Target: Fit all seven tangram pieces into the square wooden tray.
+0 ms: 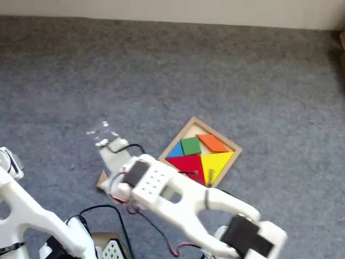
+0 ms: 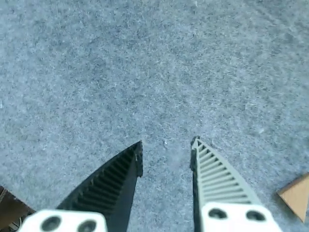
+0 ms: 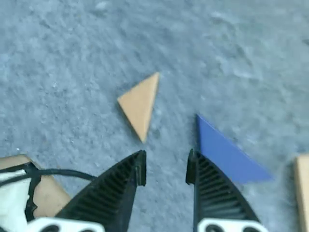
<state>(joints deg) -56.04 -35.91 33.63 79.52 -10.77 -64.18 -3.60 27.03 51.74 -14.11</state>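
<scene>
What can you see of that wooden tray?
The square wooden tray is pale wood with a raised rim, lying flat on the grey carpet, turned like a diamond. Inside lie a green square, an orange piece, a yellow triangle, a red triangle and a blue triangle; its far corner is bare. An arm hides its near edge.

Grey carpet-like table covering filling most of the frame, pale cream wall strip along the top edge
</scene>
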